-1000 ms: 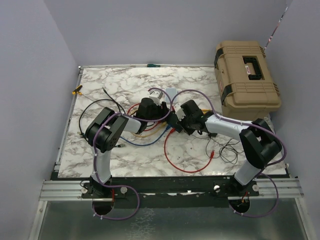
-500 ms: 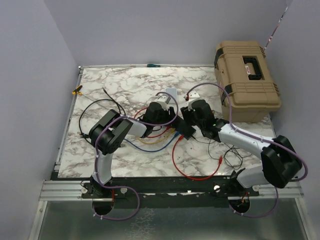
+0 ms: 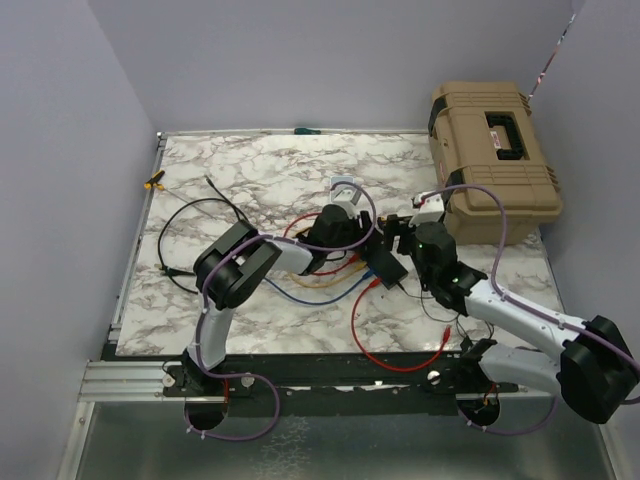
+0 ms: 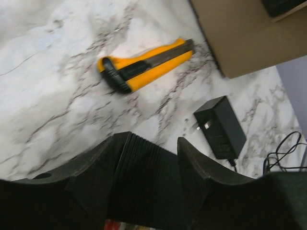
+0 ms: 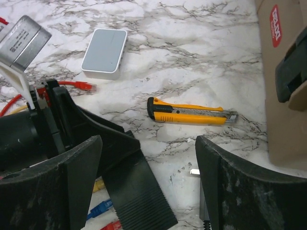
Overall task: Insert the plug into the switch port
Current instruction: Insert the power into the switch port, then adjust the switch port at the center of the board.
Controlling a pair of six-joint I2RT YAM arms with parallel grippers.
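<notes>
Two grippers sit close together mid-table. The left gripper (image 4: 152, 149) is clamped on the switch (image 4: 144, 184): ribbed black box pinched between both fingers, one end sticking out toward the right arm. The right gripper (image 5: 148, 143) is spread wide w/ the switch in view between the fingers. Its left finger is just beside the switch's corner; contact unclear.

Around:
- yellow utility knife (image 5: 191, 113) lies flat just beyond the right gripper, near the tan case (image 3: 495, 160) at right-rear of table
- black power adapter (image 4: 220, 127), prongs visible, near knife and case
- grey-white box (image 5: 104, 52) further back, w/ a red plug (image 5: 85, 86) loose on the table just beside it
- red, blue and yellow cables loop under the left arm in top view

In the way / unclear:
- left arm's wrist body fills the left of the right wrist view and blocks the switch's socket row
- blue plug (image 5: 101, 209) shows at the switch's edge, cropped by the finger; seated in a port or not, can't tell
- top view: switch mostly visible, back end covered by the left gripper, knife hidden under the right arm
- left wrist view: own fingers + switch fill the lower half, no ports visible
</notes>
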